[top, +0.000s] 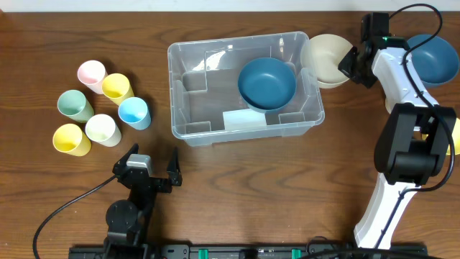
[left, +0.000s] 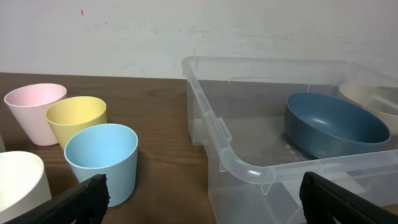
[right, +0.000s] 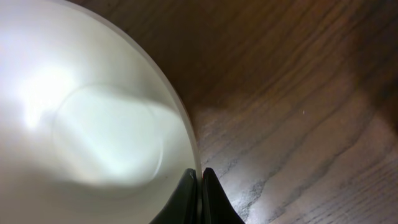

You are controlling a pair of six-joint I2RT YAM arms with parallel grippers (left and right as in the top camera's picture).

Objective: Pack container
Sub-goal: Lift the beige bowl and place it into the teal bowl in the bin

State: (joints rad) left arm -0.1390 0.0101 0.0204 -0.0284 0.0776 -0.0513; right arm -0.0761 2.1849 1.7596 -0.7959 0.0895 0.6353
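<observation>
At the middle of the dark wood-grain table, a large clear plastic container: rectangular, with rounded corners, a rolled rim and moulded ledges stepped along the inner walls. By its near wall, a pale rectangular label, any writing on it too small to read. Inside, toward the right end, a dark blue bowl, round, matt and upright on the container's floor.

Just outside the right end wall, touching or nearly touching the rim, a cream bowl, smooth and glossy inside, with a flat round bottom. Right end effector clamped on that bowl's right-hand rim, the black fingers pressed together with the thin lip between them. Beyond the right arm, a second blue bowl, partly hidden.

Left of the container and well apart from it, a cluster of six tapered plastic cups, all upright with mouths up: pink cup, yellow cup, mint green cup, light blue cup, white cup, second yellow cup.

Left end effector near the front of the table, fingers spread wide and gripping nothing, facing the container's near-left corner
</observation>
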